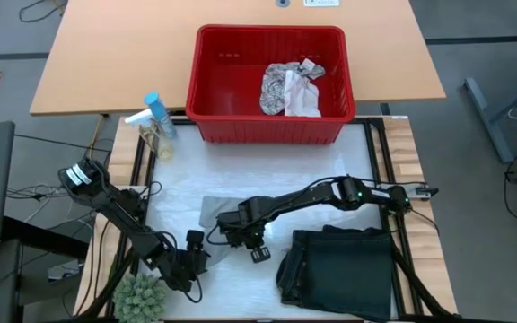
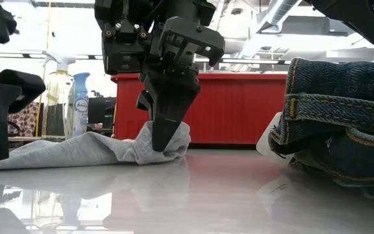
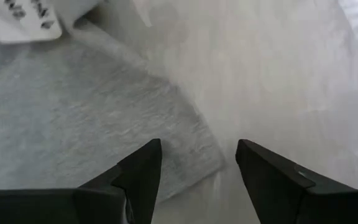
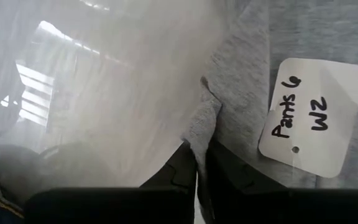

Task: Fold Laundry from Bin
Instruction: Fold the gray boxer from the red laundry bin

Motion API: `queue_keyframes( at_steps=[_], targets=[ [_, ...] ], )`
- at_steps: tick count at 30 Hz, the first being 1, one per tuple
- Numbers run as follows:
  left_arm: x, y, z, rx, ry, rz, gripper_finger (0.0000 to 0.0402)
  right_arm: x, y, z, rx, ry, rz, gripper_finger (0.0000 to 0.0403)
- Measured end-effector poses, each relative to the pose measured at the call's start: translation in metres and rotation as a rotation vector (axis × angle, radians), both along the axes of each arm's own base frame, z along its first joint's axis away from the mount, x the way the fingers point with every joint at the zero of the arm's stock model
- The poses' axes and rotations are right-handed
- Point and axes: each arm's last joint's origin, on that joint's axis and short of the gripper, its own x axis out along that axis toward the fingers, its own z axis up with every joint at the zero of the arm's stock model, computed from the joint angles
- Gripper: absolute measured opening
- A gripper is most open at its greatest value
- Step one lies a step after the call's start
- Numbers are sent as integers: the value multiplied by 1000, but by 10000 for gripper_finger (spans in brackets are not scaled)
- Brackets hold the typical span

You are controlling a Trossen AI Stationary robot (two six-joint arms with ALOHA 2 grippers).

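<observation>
A grey cloth with a white paper tag lies spread on the white table top, left of centre. My right gripper is shut on it at its right end. My left gripper hovers open just above a near corner of the grey cloth, one finger over the cloth and one over bare table. A folded dark garment lies at the near right. The red bin stands at the far side, with a leaf-patterned cloth and a whitish cloth lying on its floor. My right gripper pinches a raised fold at the grey cloth's edge between its two fingers. The fingers point steeply down from above. The pinched part is bunched up just above the table; the remainder lies slack on the table to the left.
Two spray bottles stand left of the bin at the table's far left. A small green plant sits at the near left corner, close to my left arm. Bare white table shows between the grey cloth and the bin.
</observation>
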Motion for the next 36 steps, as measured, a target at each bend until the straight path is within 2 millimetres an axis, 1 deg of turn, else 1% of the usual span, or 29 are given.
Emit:
queue_keyframes(
  at_steps=[3, 5, 10, 12, 14, 16, 19, 23, 25, 30, 36],
  targets=[
    [-1, 5, 2, -17, 13, 70, 183, 0, 0, 0, 1, 1, -6, 58],
    [0, 8, 3, -23, 14, 101, 157, 0, 0, 0, 1, 1, -7, 58],
    [3, 11, 3, -73, 41, 144, 68, 0, 0, 0, 10, 6, -25, 58],
    [4, 11, 6, -112, 58, 163, 28, -2, 0, 6, 28, 18, -34, 58],
    [5, 10, 13, -143, 64, 178, 9, -5, 0, 16, 44, 7, -41, 55],
    [5, 9, 21, -140, 54, 190, 8, -8, 0, 31, 61, -12, -49, 50],
    [8, 10, 40, -130, -2, 223, 3, -12, -2, 51, 74, -52, -62, 38],
    [10, 20, 57, -94, -42, 286, 2, -13, -13, 70, 96, -95, -127, 25],
    [13, 26, 67, -101, -93, 327, 2, -12, -22, 71, 105, -87, -180, 25],
    [18, 48, 79, -72, -152, 424, 1, -10, -39, 71, 128, -52, -314, 41],
    [27, 71, 84, -9, -162, 449, 0, -15, -42, 70, 124, 19, -378, 39]
  ],
)
